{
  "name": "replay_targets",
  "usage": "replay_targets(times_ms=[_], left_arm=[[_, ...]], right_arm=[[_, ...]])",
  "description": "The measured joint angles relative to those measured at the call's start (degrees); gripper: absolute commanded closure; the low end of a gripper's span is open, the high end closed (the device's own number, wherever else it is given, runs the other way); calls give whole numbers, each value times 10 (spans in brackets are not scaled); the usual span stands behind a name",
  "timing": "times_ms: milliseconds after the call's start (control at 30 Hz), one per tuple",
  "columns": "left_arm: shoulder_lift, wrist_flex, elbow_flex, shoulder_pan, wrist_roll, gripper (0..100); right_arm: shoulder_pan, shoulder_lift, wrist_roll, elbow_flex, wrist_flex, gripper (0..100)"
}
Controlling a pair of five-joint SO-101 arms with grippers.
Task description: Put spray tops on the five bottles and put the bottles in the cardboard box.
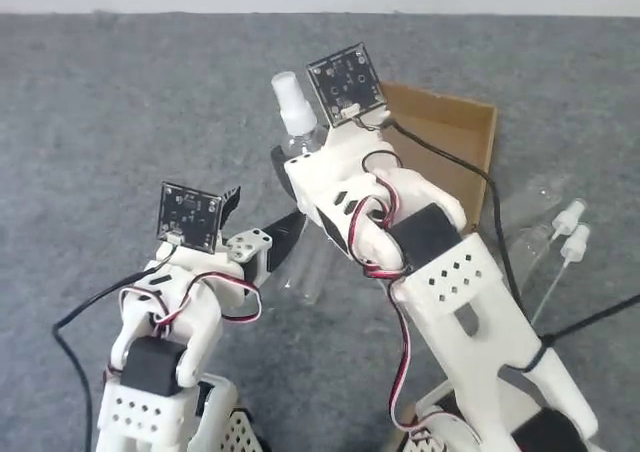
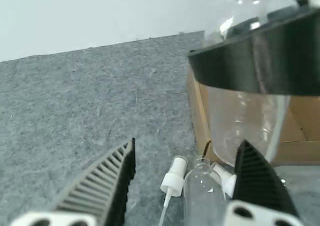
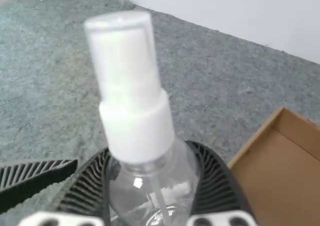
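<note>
We find light bright, even and diffuse over grey felt-like bench [image 1: 120, 102]. Shadows soft, faint; we spot them lying close beneath white arms [image 1: 470, 302], so light falls from above. Small white glints on clear plastic bottle with white spray top [image 3: 145, 186]; we catch same glints in left wrist view. Brown cardboard box [image 1: 445, 132] evenly lit inside.

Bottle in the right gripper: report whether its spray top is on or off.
On. The spray top caps the neck of the bottle in the right gripper, its tube running down inside.
</note>
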Motion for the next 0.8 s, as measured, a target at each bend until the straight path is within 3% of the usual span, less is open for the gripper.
replay_targets(times_ms=[267, 533, 800], left_arm=[[8, -3, 20, -4, 0, 728], [7, -3, 21, -33, 0, 990], [7, -57, 61, -35, 0, 989]], right_arm=[[55, -4, 0, -1, -11, 992], [180, 38, -1, 31, -173, 992], [219, 204, -1, 33, -376, 992]])
